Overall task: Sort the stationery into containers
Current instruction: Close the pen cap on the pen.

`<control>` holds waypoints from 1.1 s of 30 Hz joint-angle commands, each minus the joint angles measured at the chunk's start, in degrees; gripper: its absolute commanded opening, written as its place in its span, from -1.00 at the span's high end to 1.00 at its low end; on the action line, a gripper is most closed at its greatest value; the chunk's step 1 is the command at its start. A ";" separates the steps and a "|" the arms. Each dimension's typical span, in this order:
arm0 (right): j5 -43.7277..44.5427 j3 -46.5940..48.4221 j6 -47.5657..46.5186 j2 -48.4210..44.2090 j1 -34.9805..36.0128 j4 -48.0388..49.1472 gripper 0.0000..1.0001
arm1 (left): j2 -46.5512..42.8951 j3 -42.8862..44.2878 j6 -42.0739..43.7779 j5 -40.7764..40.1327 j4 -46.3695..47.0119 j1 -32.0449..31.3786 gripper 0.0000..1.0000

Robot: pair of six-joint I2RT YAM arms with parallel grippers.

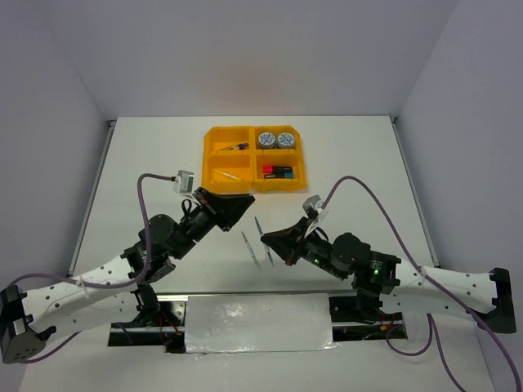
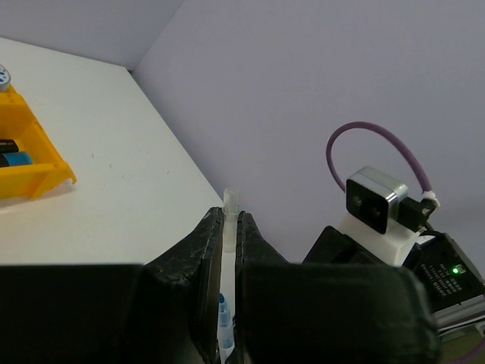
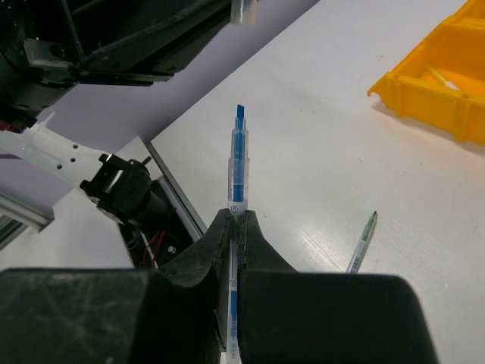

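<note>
My left gripper (image 1: pixel 243 202) is shut on a clear pen cap (image 2: pixel 230 206) and holds it above the table. My right gripper (image 1: pixel 266 238) is shut on a thin blue pen (image 3: pixel 237 171) whose bare tip points at the left gripper. In the left wrist view the blue tip (image 2: pixel 223 315) shows just below the left gripper (image 2: pixel 229 218). The cap (image 3: pixel 244 9) sits at the top of the right wrist view, beyond the right gripper (image 3: pixel 237 218). The orange-yellow tray (image 1: pixel 254 157) holds two tape rolls (image 1: pixel 275 140), highlighters (image 1: pixel 278 171) and thin pens (image 1: pixel 229 174).
A thin pen (image 1: pixel 249 247) is held in the air between the grippers. A green pen (image 3: pixel 362 243) lies on the table to the left of my right fingers. The tray's corner shows in the left wrist view (image 2: pixel 45 171) and the right wrist view (image 3: pixel 447 87).
</note>
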 commanded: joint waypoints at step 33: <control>6.08 5.99 -2.70 1.79 0.31 0.60 1.00 | 2.63 3.44 0.09 3.93 1.24 -0.18 1.00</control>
